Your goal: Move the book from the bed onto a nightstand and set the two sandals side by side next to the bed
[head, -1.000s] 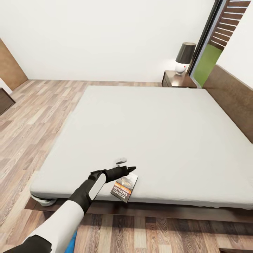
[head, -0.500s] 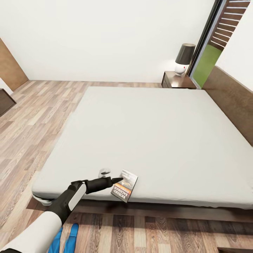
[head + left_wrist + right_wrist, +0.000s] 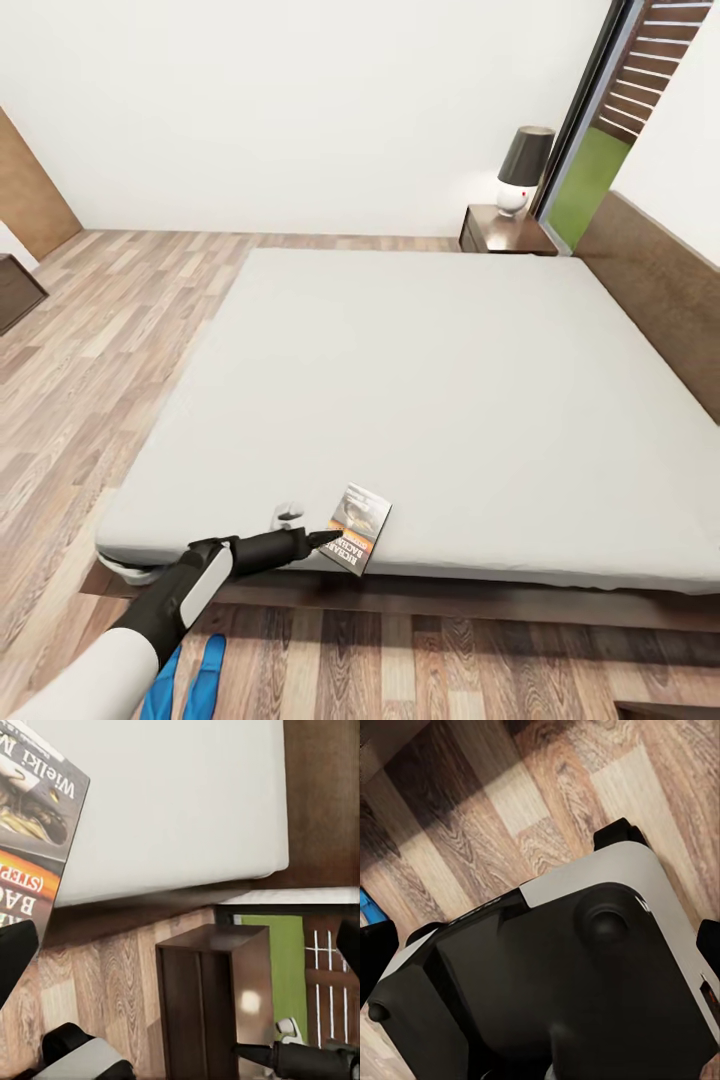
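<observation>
The book (image 3: 356,528) lies on the bed's grey mattress (image 3: 420,380) at its front edge, one corner hanging over the dark frame. My left gripper (image 3: 325,538) reaches low along that edge, its tip at the book's left side. In the left wrist view the book (image 3: 34,832) is beside one finger (image 3: 15,952), and the fingers stand wide apart with nothing between them. Two blue sandals (image 3: 185,680) lie on the floor by the bed's front left corner, partly behind my left arm. My right gripper (image 3: 540,952) is open, over the robot's own body.
A nightstand (image 3: 505,228) with a dark-shaded lamp (image 3: 522,165) stands at the far side of the headboard (image 3: 660,280). Another dark nightstand (image 3: 214,997) stands on the floor near the bed's front edge. Wood-plank floor (image 3: 90,340) runs along the bed's left.
My left arm has pulled back and dropped toward the bed's front edge, so the gripper went from over the book to its left side. The sandals came out from behind the arm.
</observation>
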`<state>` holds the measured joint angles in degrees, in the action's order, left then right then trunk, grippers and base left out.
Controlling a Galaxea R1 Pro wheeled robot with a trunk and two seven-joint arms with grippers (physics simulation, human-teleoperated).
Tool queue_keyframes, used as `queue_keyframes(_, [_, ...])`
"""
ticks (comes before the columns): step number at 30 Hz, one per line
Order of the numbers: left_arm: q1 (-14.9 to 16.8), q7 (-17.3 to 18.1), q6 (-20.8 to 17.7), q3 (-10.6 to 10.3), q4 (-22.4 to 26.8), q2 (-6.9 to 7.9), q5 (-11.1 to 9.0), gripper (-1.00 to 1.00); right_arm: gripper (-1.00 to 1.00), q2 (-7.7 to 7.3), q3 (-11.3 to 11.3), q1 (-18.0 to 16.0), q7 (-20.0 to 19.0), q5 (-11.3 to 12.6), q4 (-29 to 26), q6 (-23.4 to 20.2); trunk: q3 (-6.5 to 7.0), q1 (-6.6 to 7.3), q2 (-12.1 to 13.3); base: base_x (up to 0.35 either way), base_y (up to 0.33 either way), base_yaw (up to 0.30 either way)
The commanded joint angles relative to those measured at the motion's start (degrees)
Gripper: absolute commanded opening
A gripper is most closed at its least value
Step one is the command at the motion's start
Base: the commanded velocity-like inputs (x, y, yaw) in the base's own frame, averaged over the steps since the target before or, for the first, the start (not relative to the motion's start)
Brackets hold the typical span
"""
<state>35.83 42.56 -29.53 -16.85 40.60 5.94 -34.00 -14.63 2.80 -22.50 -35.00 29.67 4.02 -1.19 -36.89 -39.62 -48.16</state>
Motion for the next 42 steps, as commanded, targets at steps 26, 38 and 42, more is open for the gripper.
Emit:
queue_keyframes(26, [-5.5, 7.1, 18.7, -0.4, -22.9, 3.18, 1.4, 1.00, 1.00, -0.27, 0.4, -0.1, -0.3, 0.3, 0.2, -0.1, 4.63, 5.71, 10.4, 0.000, 0.000, 0.000])
queue_keyframes(38, [-5.5, -0.1, 22.9, -0.2, -28.9, 2.92, 1.4, 1.00, 1.00, 0.15, 0.4, -0.1, -0.8, 0.3, -0.6, -0.1, 4.81, 5.93, 10.8, 0.000, 0.000, 0.000])
queue_keyframes(42, [-5.5, -0.4, 23.2, -0.1, -30.5, 3.12, 1.3, 1.00, 1.00, 0.62, 0.4, -0.1, -0.9, 0.4, -6.5, -0.4, 4.81, 5.93, 10.8, 0.000, 0.000, 0.000])
